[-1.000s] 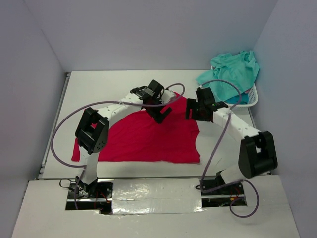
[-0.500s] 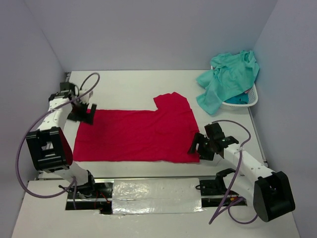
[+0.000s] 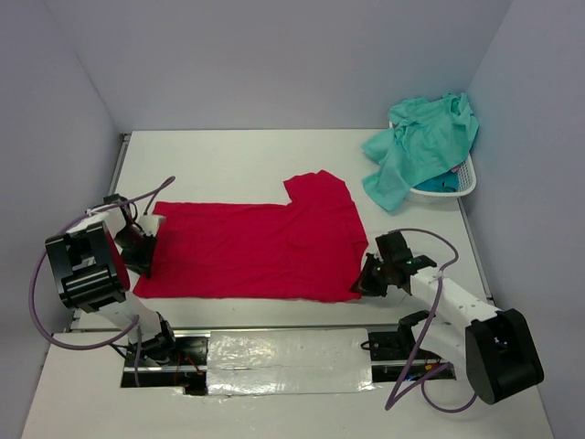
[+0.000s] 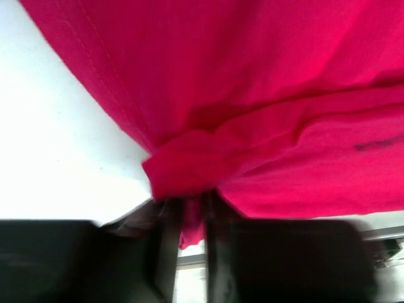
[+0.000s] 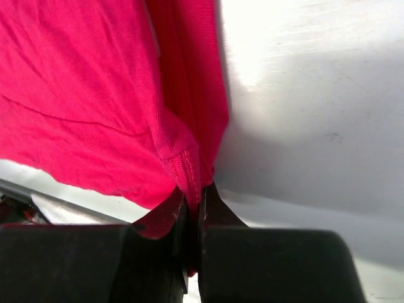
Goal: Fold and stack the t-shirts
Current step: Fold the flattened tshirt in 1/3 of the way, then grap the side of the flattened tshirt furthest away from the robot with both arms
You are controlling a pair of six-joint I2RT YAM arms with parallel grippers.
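White tabletop (image 3: 238,155); crimson t-shirt (image 3: 256,247) lying flat; left jaws and right jaws, spread a moment ago, now pinch its opposite ends; I judge folding may begin.

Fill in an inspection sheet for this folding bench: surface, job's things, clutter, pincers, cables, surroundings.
Surface: white table, silver tape along near edge.
Job's things: red t-shirt spread flat; mint-teal t-shirt draped over basket, darker teal t-shirt inside.
Clutter: nothing seen beyond the basket.
Pincers: left pincer shut on red t-shirt's left edge; right pincer shut on its near right corner.
Cables: purple cables loop off both arms.
Surroundings: plain grey walls on three sides.
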